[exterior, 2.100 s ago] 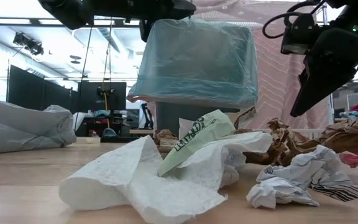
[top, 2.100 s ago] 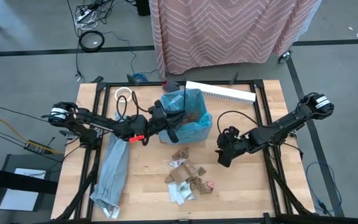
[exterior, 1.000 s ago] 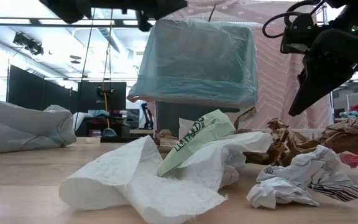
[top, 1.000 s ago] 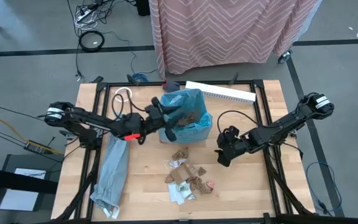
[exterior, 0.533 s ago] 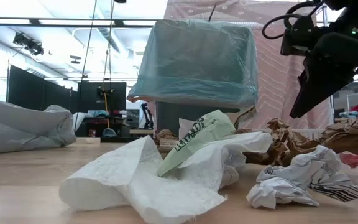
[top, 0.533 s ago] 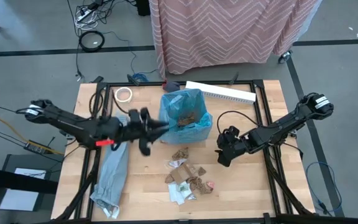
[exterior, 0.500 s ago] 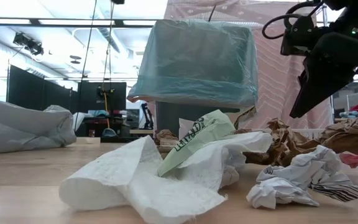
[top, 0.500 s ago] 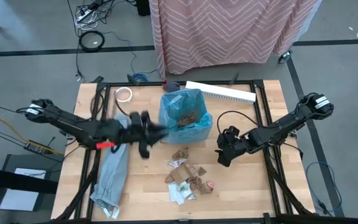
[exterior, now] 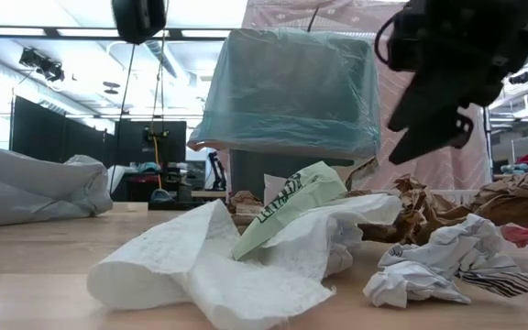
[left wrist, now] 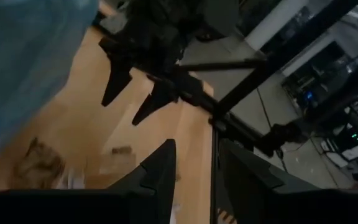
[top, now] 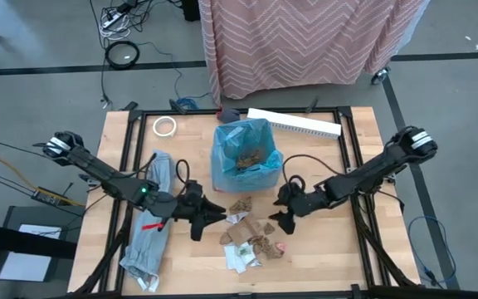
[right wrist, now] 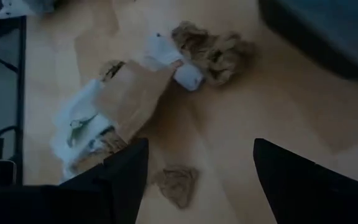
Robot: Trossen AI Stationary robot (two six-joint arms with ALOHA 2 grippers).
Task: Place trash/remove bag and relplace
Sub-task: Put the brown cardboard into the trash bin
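The blue bag (top: 222,158) lines the small bin at the table's far middle, with brown scraps (top: 247,156) inside; it fills the low view's centre as blue bag (exterior: 287,92). More trash (top: 250,235) lies in a pile on the wood nearer the front, brown paper and white wrappers (right wrist: 135,93). My left gripper (top: 214,218) hovers just left of that pile, open and empty, fingers pointing right (left wrist: 194,152). My right gripper (top: 280,218) hangs open just right of the pile, slanting down, a small brown scrap (right wrist: 176,183) on the table below its fingers (right wrist: 201,144).
A pale grey plastic bag (top: 149,224) lies along the table's left side under the left arm. A tape roll (top: 165,126) and a long white box (top: 295,123) sit at the far edge. Bare wood shows at the front right.
My left gripper has come away from the bin's left rim and swung toward the near edge, rolling as it went, to stand left of the trash pile. My right gripper has moved left toward the pile and tipped. Bin, bag and trash have stayed put.
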